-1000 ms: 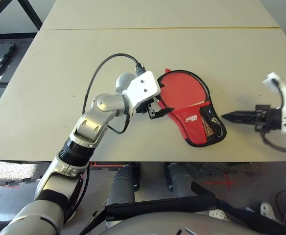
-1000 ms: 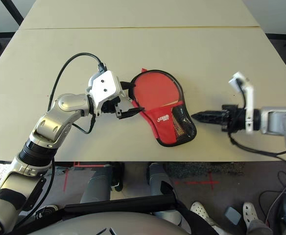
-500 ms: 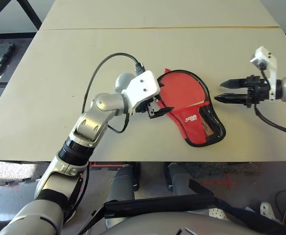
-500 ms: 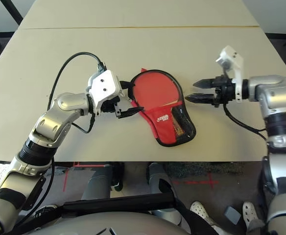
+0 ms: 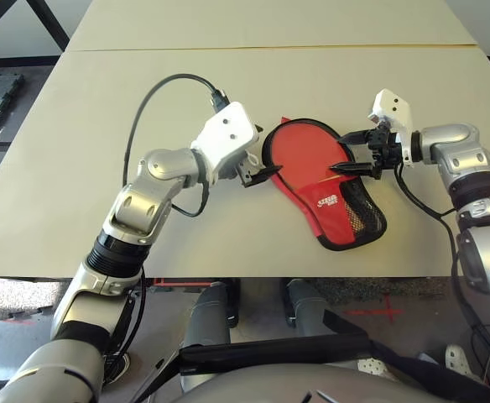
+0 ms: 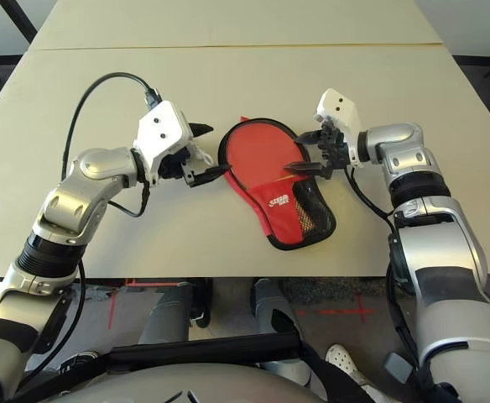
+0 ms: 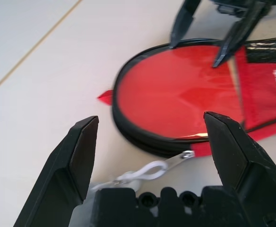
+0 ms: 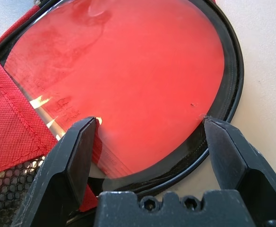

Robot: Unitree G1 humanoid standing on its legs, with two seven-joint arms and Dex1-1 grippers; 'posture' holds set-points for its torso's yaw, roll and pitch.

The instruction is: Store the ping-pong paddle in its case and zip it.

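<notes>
- The left pincer (image 5: 259, 169) is spread wide with nothing between its fingers, just beside the round end of the case (image 5: 325, 189) on the robot's left, not touching it.
- In the left wrist view a small silver zip pull with a white loop (image 7: 147, 171) lies on the desk between that pincer's fingers (image 7: 74, 161), at the case's rim.
- The right pincer (image 5: 352, 151) is also spread wide and holds nothing; it sits at the opposite side of the case's round end, with one black fingertip over the red face and the other just beyond the rim.
- The paddle (image 8: 124, 80) lies inside the case, its round red face up under the case's clear plastic window, ringed by the case's black rim; its handle end is tucked under the red flap and black mesh pocket (image 5: 361, 214) at the case's narrow end.
- The case lies flat and unzipped, its narrow end toward the near edge of the desk and a small white logo (image 5: 328, 201) on the red flap.
- The pale desk (image 5: 77, 159) carries the case near its middle; a seam (image 5: 144, 49) runs across the desk well beyond the case.
</notes>
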